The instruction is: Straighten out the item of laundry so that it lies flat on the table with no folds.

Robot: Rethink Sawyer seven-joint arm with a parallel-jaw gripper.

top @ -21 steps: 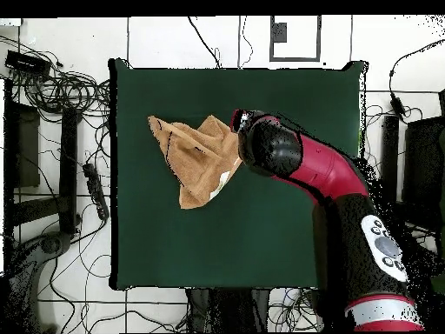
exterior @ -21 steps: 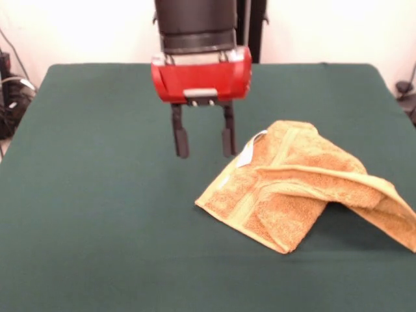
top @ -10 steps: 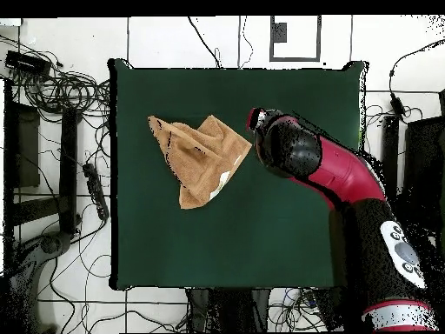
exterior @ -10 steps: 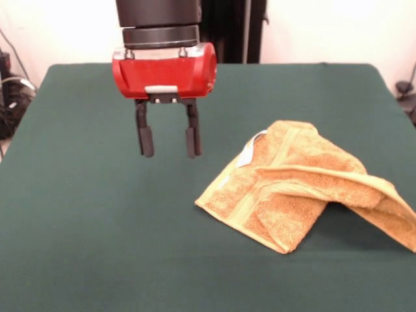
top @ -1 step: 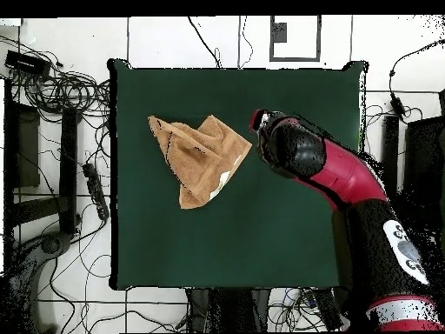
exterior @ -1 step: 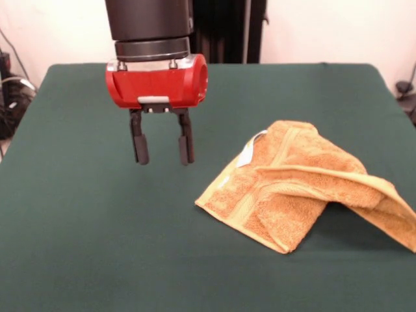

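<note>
The orange-tan towel [exterior @ -1 step: 305, 185] lies crumpled on the green table [exterior @ -1 step: 97, 247], folded over itself with a raised ridge and a small white tag near its upper left corner. In the overhead view the towel [top @ -1 step: 202, 158] sits left of centre. My gripper [exterior @ -1 step: 162, 155] hangs open above the cloth, well to the left of the towel in the front view, with nothing between its black fingers [exterior @ -1 step: 140, 144]. From overhead the red arm [top @ -1 step: 300, 152] hides the gripper itself, right of the towel.
Cables and equipment [top @ -1 step: 52, 130] crowd the floor beside the table's left edge in the overhead view. The arm's lower link [top @ -1 step: 391, 252] reaches over the table's right edge.
The gripper has drifted away from the towel, leftward in the front view, and stays open. The towel has not moved.
</note>
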